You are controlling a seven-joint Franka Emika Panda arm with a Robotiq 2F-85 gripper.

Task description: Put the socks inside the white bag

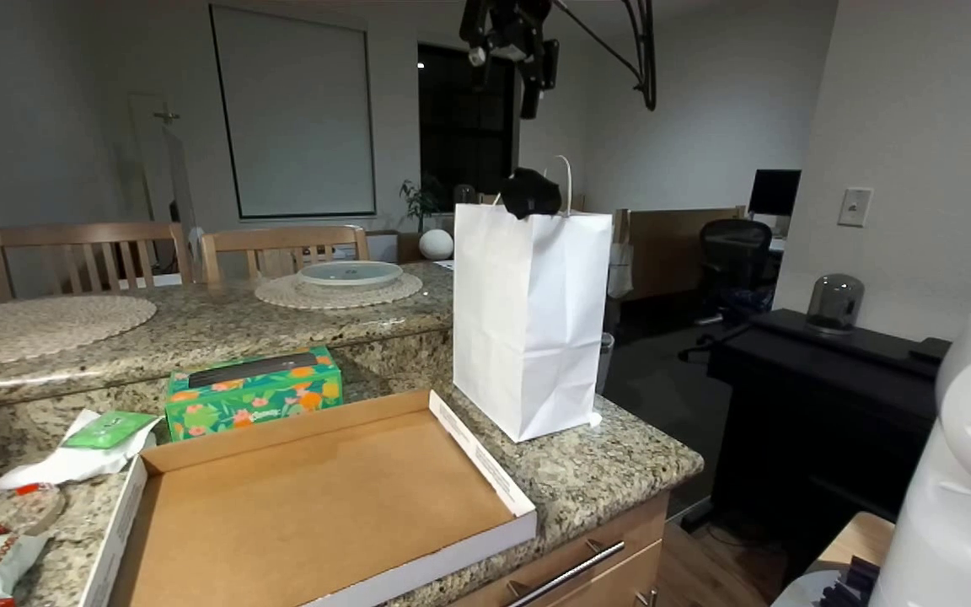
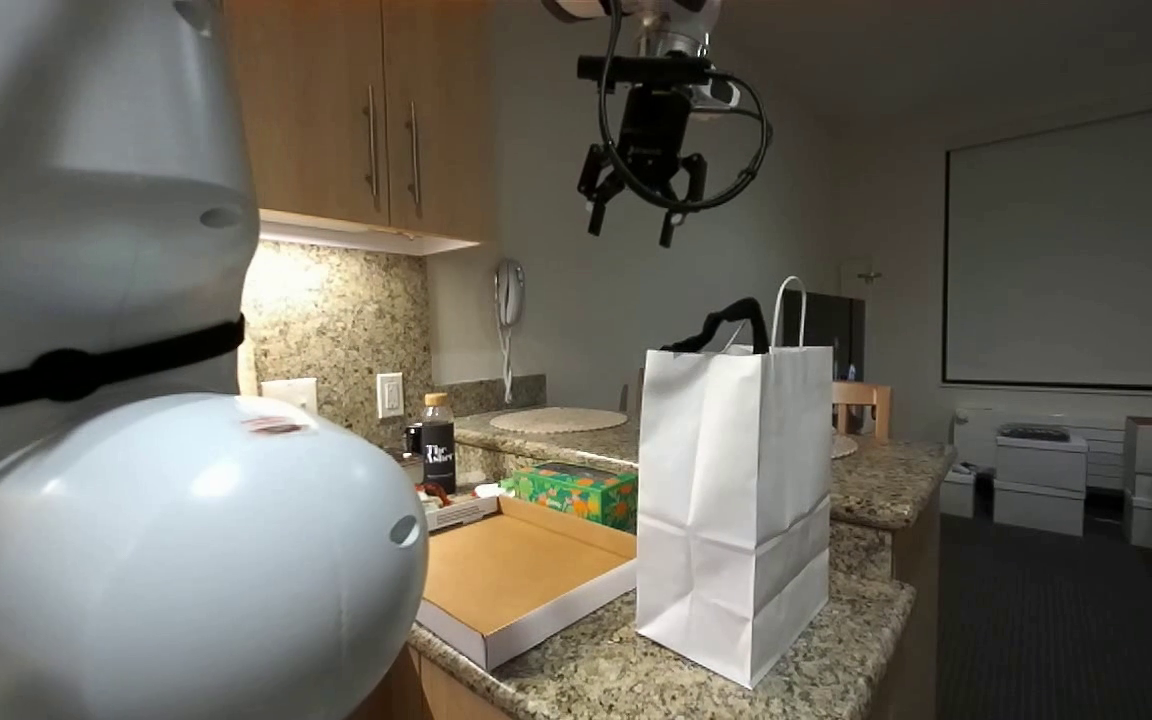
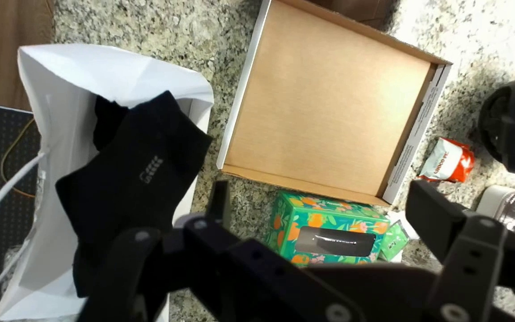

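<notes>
Apparently, placement is awaiting downward tucking: a sock (image 3: pixel 134 174) is overhanging the rim of the white bag (image 1: pixel 528 329), the gripper (image 2: pixel 631 228) hanging splayed, empty.

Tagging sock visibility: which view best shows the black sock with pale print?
The wrist view: from above, the black sock shows broadly, print included, across the open white bag. Both exterior views show only part of it at the bag's top, print unseen.
</notes>
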